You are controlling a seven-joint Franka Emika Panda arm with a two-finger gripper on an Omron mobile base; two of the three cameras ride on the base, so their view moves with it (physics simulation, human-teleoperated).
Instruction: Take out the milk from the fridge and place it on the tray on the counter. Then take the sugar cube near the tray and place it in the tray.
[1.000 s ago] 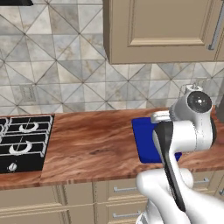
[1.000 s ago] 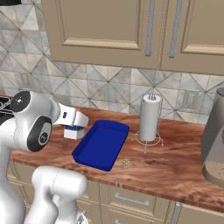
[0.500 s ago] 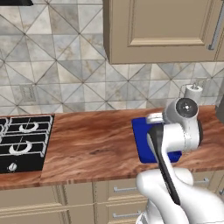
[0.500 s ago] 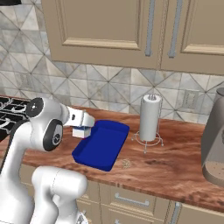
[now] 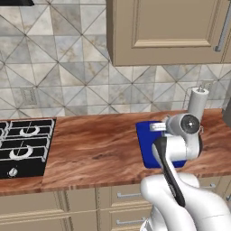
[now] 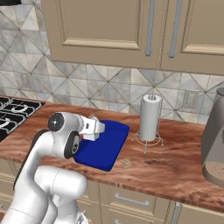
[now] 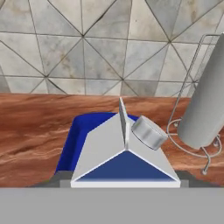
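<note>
My gripper [image 6: 94, 129] is shut on the milk [image 7: 125, 151], a small white gable-topped carton with a round cap and a dark blue band. In the hand view the carton sits right in front of the camera. It hangs just above the left part of the deep-blue tray [image 6: 105, 148], which lies on the wood-grain counter [image 6: 175, 162]. The tray [image 5: 147, 144] is partly hidden by my arm in the left base view. The sugar cube [image 6: 126, 163], a tiny tan lump, lies on the counter just off the tray's front right corner.
A paper-towel roll [image 6: 149, 117] on a wire stand rises just right of the tray. A grey coffee machine [image 6: 215, 148] stands at the far right. A black gas hob [image 5: 25, 140] sits at the left. Beige wall cabinets [image 6: 131, 30] hang above.
My arm has swung right with the milk, from left of the tray to over its left part. The tray, sugar cube and roll have stayed put.
</note>
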